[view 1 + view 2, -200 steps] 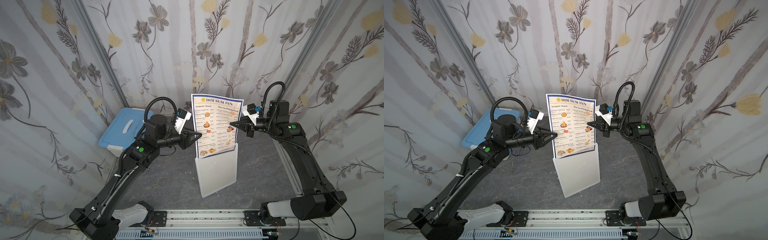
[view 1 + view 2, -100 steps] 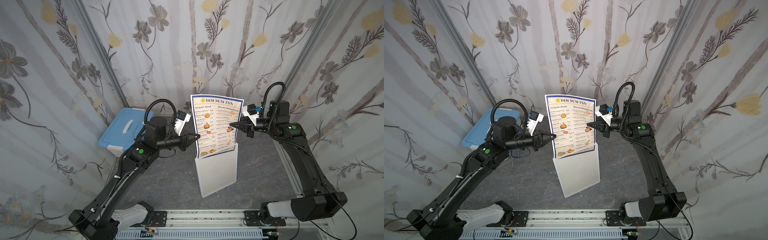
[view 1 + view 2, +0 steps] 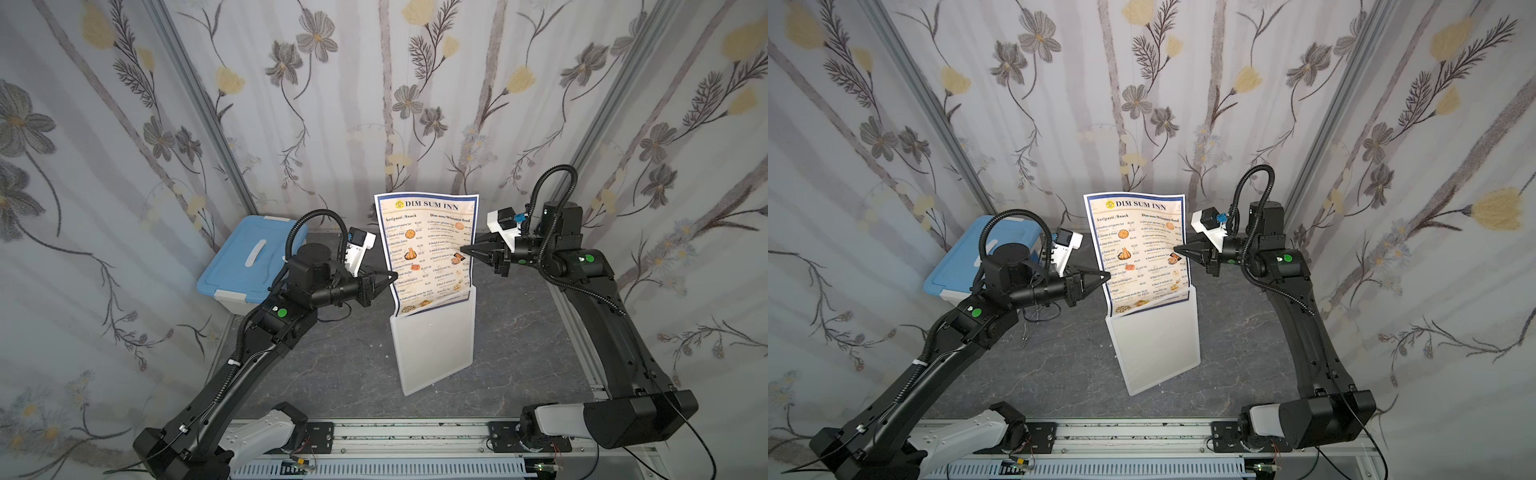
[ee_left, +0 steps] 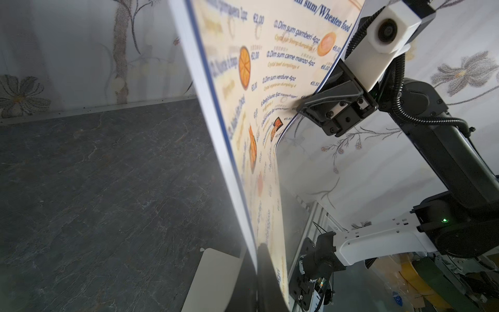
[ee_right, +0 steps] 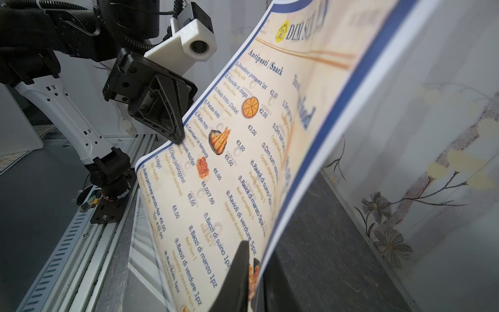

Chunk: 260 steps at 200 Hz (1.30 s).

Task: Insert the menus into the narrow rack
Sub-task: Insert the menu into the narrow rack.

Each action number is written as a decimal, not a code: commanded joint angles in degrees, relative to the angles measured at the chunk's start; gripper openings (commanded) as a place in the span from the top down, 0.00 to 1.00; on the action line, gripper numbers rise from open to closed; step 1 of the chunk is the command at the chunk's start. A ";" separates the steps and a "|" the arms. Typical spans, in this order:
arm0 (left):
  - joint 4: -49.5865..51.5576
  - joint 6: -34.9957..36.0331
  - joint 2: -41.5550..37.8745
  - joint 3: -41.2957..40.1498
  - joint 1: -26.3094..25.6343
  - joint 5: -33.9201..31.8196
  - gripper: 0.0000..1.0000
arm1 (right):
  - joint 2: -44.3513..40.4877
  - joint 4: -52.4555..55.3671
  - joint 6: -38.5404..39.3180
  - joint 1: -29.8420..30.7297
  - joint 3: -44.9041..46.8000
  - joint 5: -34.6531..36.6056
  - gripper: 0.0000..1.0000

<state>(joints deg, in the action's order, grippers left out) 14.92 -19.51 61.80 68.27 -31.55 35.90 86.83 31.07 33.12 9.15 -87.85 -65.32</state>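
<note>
Step in hand: feeding the menu (image 3: 428,249) down into the rack (image 3: 434,349). I judge it as early insertion.

- Menu: upright, only its bottom strip is inside the rack mouth and most of the sheet stands above it. It bows a bit between my two grips.
- Rack: upright on the bench (image 3: 345,374), mid-scene, turned slightly off square.
- Left claw (image 3: 390,276): closed narrow on the menu's left edge, low on the sheet. In the left wrist view my fingers (image 4: 263,270) sit on either side of that edge.
- Right claw (image 3: 465,251): pinching the right edge a little higher up, and my fingers (image 5: 239,267) straddle the paper in the right wrist view.
- Blue-lidded box (image 3: 249,257): well off to my left, not involved.

Next move, as I see it: lower both claws together at the same rate. Keep light outward tension so the bow flattens and the sheet tracks straight into the slot. The left claw is near the rack top, so it needs to let go or regrip higher first.

Risk: uneven descent buckles the glossy sheet or tips the thin rack.
</note>
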 commanded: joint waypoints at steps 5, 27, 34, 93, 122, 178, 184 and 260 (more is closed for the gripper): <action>-2.17 1.94 0.51 1.13 0.00 -1.71 1.00 | 0.45 -3.21 -2.28 0.08 -0.13 -1.54 0.90; -1.86 3.73 1.08 2.24 -0.05 -1.48 0.99 | 0.36 -3.25 -2.43 0.08 0.05 -0.81 0.94; -1.74 4.50 1.28 2.62 0.06 -1.32 0.99 | 0.36 -3.38 -2.52 0.08 -0.01 -0.53 0.95; 1.71 7.90 3.14 4.66 -0.05 0.92 0.99 | 0.10 -2.86 -2.20 -0.17 0.18 0.55 0.99; 2.35 7.92 2.12 3.30 0.04 1.75 0.99 | 0.01 -2.85 -2.17 -0.27 0.15 -0.13 0.99; 3.01 8.54 0.18 0.70 -0.02 2.95 0.95 | -0.03 -2.24 -1.84 -0.27 0.88 -3.25 0.97; 3.00 8.52 0.16 0.32 -0.08 3.20 0.93 | -0.15 -2.16 -1.77 -0.27 1.24 -3.70 0.97; 0.34 6.67 1.44 2.08 -0.10 1.89 0.75 | -1.48 -1.92 -1.63 -0.84 2.77 -4.97 0.96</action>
<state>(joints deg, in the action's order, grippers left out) 16.84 -13.26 61.91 69.01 -31.68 36.80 85.21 29.78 30.94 8.29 -84.51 -67.57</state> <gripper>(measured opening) 0.254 0.048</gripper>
